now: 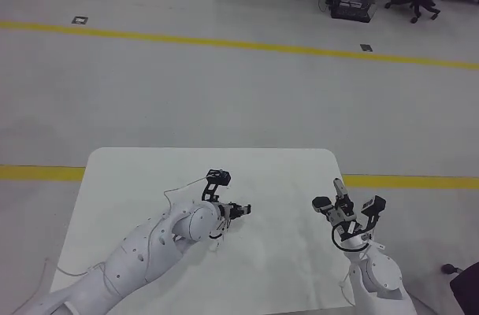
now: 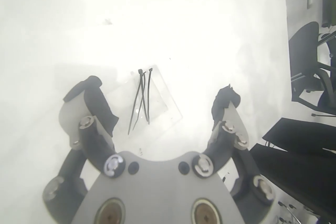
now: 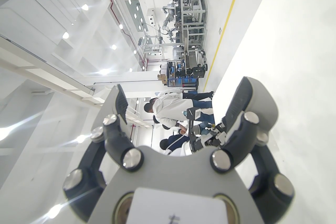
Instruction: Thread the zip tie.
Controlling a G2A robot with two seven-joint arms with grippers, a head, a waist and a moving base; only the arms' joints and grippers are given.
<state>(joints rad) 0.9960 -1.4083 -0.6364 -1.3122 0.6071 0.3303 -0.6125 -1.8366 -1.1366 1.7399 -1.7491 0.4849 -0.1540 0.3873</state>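
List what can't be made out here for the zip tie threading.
1. Left wrist view: the zip ties cross each other, so their count is unclear. Their heads are too small to tell if any is threaded.
2. Left wrist view: the clear tray outline is partly washed out by glare.
3. Top view: the table beneath the left arm is covered by it.

Free path, left gripper to ties
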